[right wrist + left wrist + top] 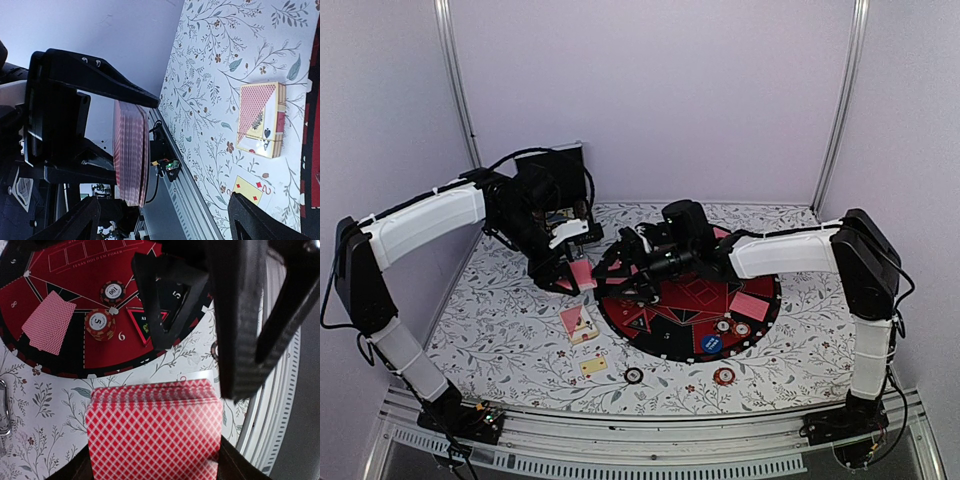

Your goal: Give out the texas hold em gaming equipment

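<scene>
Left claw (568,268) clenched on the deck (155,435), which it holds above the table (500,300) just off the mat's left rim. Right claw (616,272) released: fingers (75,222) spread wide either side of the deck, not touching it.

Deck: pink-red diamond-lattice backs, edges slightly fanned.

Mat (665,335): round, black and red, printed panels. On it are face-down cards, two pairs of striped-edge chips (100,324) and a blue disc. Loose chip (723,377) sits on the table near the mat's front rim.

Card box (262,117) and a face-up two of diamonds (252,189) lie flat on the table.

Table cover is white with a leaf-sprig print. Plain pale walls (670,100), metal rail (650,430) along the front.
</scene>
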{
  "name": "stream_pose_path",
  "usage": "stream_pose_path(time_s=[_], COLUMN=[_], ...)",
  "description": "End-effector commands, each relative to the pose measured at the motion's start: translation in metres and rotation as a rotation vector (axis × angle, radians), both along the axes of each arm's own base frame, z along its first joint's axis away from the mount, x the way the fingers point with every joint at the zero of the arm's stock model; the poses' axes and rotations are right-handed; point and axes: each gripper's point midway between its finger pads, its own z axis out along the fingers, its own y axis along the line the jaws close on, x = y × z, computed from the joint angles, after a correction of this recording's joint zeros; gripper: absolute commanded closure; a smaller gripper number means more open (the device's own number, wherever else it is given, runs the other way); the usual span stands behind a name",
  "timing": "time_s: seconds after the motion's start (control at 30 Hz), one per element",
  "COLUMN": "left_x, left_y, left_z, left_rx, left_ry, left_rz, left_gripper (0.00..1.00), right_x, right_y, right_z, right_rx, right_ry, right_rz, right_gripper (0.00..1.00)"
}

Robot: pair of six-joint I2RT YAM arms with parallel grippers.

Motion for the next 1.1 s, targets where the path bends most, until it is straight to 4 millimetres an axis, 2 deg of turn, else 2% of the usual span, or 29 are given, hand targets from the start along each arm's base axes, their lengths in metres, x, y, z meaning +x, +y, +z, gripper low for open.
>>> stream_pose_path(time_s=[0.0,0.37,0.57,0.73,0.93,1.07], left_x=[-0.002,-0.004,-0.005,-0.004,-0.004,-0.005], left_y=[-0.009,-0.011,-0.01,-0.01,-0.01,-0.01], left_z=[0.019,0.021,0.018,0.019,0.021,0.021], left_rx=[-0.045,-0.046,-0.039,-0.039,-0.04,-0.042], left_ry=[-0.026,-0.023,-0.016,-0.019,-0.023,-0.023], left_rz=[-0.016,-0.022,-0.022,-0.022,-0.021,-0.022], left_gripper=[1.0,1.0,1.0,1.0,1.0,1.0], right_x=[-0.005,0.002,-0.003,-0.004,-0.003,0.002], right_y=[0.026,0.05,0.067,0.078,0.081,0.074], right_z=[0.017,0.006,0.008,-0.003,-0.015,-0.029], right_rx=[0.076,0.105,0.126,0.121,0.107,0.084], right_ry=[-0.014,0.017,0.025,0.047,0.073,0.099], right_rz=[0.061,0.08,0.127,0.143,0.146,0.129], right_gripper=[0.08,0.07,0.05,0.04,0.12,0.16])
